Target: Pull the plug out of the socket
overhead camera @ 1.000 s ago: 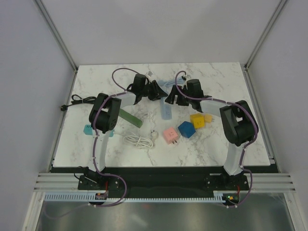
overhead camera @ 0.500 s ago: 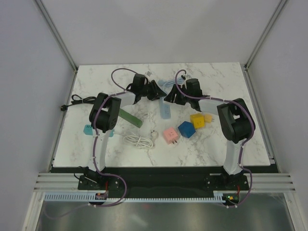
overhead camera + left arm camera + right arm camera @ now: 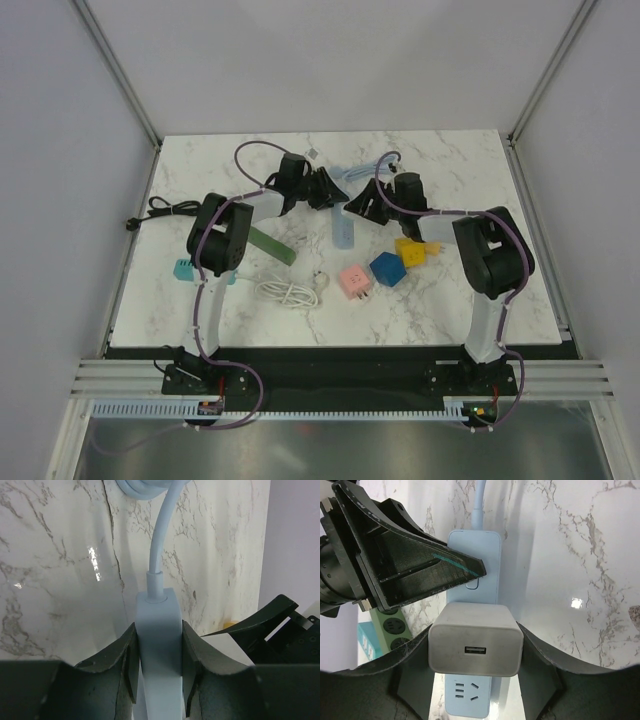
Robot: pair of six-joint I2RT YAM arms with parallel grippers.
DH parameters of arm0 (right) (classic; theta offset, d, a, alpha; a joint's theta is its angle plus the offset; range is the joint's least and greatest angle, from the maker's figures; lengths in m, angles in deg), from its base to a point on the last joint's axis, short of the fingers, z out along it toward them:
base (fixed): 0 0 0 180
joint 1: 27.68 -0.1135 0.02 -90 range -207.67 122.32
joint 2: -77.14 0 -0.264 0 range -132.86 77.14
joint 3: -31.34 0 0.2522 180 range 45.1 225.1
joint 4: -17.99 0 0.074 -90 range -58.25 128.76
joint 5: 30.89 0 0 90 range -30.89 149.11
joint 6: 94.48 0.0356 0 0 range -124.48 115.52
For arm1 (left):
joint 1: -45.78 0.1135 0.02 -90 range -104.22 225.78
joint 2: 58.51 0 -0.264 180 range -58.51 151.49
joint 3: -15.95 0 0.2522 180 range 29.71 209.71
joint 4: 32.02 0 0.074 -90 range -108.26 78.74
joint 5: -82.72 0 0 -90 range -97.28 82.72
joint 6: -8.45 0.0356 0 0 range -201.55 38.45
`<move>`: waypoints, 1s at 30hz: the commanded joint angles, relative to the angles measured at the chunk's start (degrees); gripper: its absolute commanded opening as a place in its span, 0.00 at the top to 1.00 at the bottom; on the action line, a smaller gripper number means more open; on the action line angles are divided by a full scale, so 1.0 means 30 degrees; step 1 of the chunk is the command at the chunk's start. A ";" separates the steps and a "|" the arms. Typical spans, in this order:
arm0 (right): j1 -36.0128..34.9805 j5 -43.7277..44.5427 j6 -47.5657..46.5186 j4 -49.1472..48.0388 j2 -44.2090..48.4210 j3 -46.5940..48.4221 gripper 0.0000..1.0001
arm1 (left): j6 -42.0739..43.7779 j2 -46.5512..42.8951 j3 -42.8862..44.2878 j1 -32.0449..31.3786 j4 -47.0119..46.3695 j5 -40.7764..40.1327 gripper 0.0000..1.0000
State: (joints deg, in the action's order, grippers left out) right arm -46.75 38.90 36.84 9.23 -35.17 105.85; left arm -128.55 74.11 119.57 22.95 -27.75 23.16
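Left gripper [image 3: 158,632] clamps pale-blue plastic power strip [image 3: 157,610], anchoring it; right gripper [image 3: 476,637], jaws wide, pinches white boxy charger plug [image 3: 475,647] for extraction.

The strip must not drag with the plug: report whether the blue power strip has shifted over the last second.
No visible shift. In the top view the blue power strip keeps its place and angle relative to the blue cube nearby.

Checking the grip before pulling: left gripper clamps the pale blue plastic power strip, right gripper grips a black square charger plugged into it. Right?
No: the square charger is white, not black, as the right wrist view shows. Otherwise correct: left gripper clamps the pale blue plastic power strip, right gripper grips the charger.
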 commanded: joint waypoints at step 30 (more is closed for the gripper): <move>0.1903 0.2600 -0.3076 0.3871 0.3626 0.0580 1.00 | 0.2016 0.1058 0.1773 0.0051 0.1525 0.0255 0.98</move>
State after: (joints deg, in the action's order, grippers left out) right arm -41.57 43.32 31.16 18.24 -28.74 105.17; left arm -127.46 75.88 123.22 22.84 -23.93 24.43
